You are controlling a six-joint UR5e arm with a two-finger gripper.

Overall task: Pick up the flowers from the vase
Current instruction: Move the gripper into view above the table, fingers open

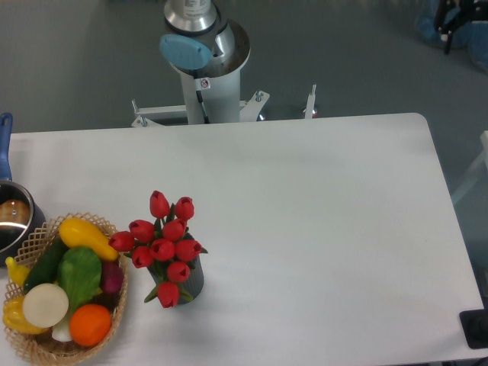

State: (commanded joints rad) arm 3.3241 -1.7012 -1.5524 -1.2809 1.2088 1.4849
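The flowers (162, 245), a bunch of red tulip buds with green leaves, stand in the vase (191, 280), a short dark cylinder at the front left of the white table (320, 213). The blooms lean to the left and hide most of the vase's mouth. Only the arm's base (204, 53) shows, at the top beyond the table's far edge. The gripper is out of view.
A wicker basket (34, 238) with yellow, green, white and orange produce sits just left of the flowers. A steel pot with a blue handle (6, 137) is at the left edge. A dark object (476, 328) sits off the table's front right corner.
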